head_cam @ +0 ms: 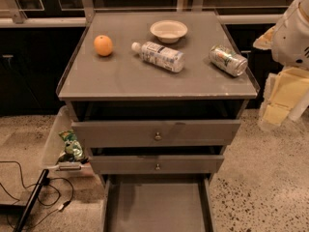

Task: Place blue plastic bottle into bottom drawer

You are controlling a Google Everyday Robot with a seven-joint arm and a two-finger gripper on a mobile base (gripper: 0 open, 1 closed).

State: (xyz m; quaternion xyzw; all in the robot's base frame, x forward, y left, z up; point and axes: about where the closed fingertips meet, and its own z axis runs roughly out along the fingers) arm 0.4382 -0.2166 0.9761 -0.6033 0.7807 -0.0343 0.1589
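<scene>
End effector (pixel 295 29) sits at the right edge, above and beyond the worktop's (pixel 145 83) right rim. A white rounded housing and pale cream finger pads show (the rest is cut off by the frame), and it is fully open; it is well apart from everything on the worktop.

Bottle (pixel 159 55) lies on its side near the middle of the worktop, white cap pointing left towards the orange (pixel 103 45). Its label is blue and white, but the print cannot be read. A can (pixel 228 60) lies tipped over close to the right edge, its green-and-silver lettering also unreadable. A white bowl (pixel 168 30) stands behind the bottle, apart from it.

Open surface runs along the front of the worktop. Below, two upper drawers (pixel 157 136) are partly pulled out, and the bottom drawer (pixel 157 202) is pulled out furthest, its floor bare and its front cut off. A clear bin (pixel 50 144) at the left holds a green packet (pixel 71 146).
</scene>
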